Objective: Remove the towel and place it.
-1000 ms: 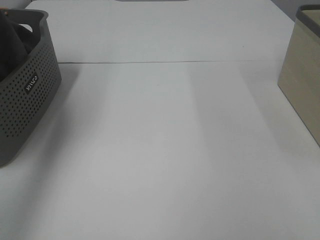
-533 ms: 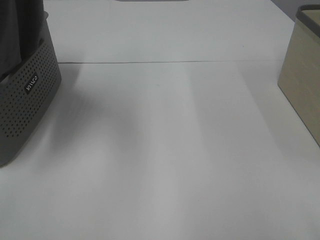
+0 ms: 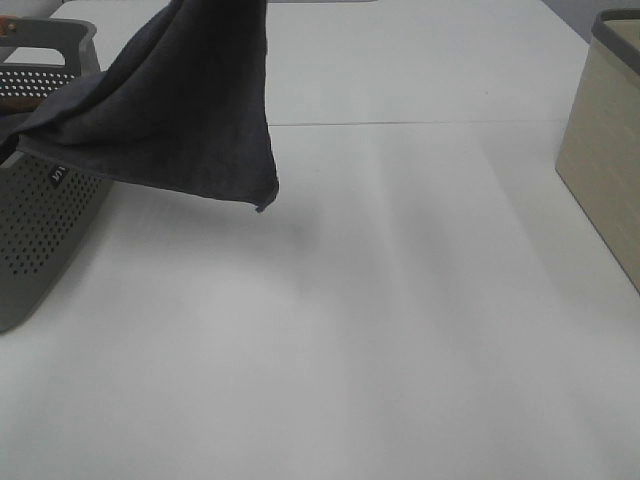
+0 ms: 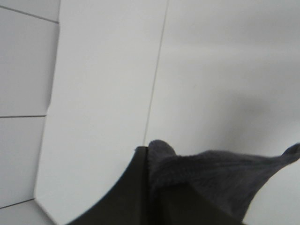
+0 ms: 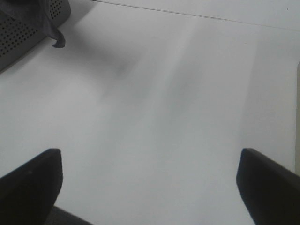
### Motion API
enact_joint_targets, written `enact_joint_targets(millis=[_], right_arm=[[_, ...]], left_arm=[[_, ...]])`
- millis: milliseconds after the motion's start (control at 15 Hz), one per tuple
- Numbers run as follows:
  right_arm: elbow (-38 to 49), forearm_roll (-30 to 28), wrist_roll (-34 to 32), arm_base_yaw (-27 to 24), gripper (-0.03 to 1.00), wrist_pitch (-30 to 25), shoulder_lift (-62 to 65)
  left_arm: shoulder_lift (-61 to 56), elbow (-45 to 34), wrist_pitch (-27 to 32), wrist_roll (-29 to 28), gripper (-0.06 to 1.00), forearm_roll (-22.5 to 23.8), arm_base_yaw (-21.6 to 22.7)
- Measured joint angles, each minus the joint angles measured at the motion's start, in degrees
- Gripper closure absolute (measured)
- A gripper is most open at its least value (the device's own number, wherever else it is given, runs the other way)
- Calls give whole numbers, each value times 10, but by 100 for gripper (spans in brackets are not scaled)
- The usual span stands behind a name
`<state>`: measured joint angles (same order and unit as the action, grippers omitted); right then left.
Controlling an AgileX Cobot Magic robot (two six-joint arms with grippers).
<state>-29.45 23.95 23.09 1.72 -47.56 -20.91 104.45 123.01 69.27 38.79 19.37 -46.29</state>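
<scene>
White tabletop (image 3: 380, 330), crossed by a thin seam, fills the exterior high view. A dark charcoal-grey plush terry towel (image 3: 190, 110) hangs in mid-air above its left side. One end trails over the rim of the grey perforated plastic basket (image 3: 40, 230), and a hemmed corner dangles free just clear of the surface. The left gripper (image 4: 146, 161) is clamped on a bunched fold near the cloth's edge, with pile bulging out past its dark fingers. The right gripper (image 5: 150, 187) hovers over bare table with its jaws spread wide and holding nothing. A beige wood-look box (image 3: 605, 150) stands at the far right, well apart from the action.

The towel looks soft and completely limp; it drapes into a slack triangle from its single pinch point. It is probably weighty for a cloth and grippy rather than slick, and it is in no way fragile. Because it is long, it will likely drag on the basket unless carried high. A firm bite on a gathered edge or corner suits it best — the hanging corner offers a second hold for spreading it flat.
</scene>
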Motion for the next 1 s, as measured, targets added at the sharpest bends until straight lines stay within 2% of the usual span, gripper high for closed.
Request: enact_joint_targets(millis=[133, 200, 267, 333, 533, 733, 800, 933, 1000], right_arm=[[0, 32, 31, 0, 1, 40, -62], [0, 89, 87, 0, 1, 56, -116], [0, 147, 140, 0, 1, 62, -146], [0, 204, 196, 0, 1, 65, -172], [0, 402, 419, 0, 2, 74, -250], [0, 578, 615, 2, 3, 57, -343], [0, 625, 663, 15, 3, 60, -382], [0, 706, 755, 73, 3, 88, -452], [-3, 722, 775, 92, 3, 105, -471]], left_arm=[[15, 0, -36, -44, 94, -70, -4], [20, 0, -64, -68, 94, -100, -4], [21, 0, -83, -80, 94, -109, -4], [21, 0, -99, -91, 94, -115, -4], [25, 0, -133, -113, 94, -120, -4], [32, 0, -154, -115, 94, -138, -4], [32, 0, -159, -115, 94, -142, -4], [32, 0, -167, -115, 94, -146, -4], [32, 0, -167, -115, 94, -146, -4]])
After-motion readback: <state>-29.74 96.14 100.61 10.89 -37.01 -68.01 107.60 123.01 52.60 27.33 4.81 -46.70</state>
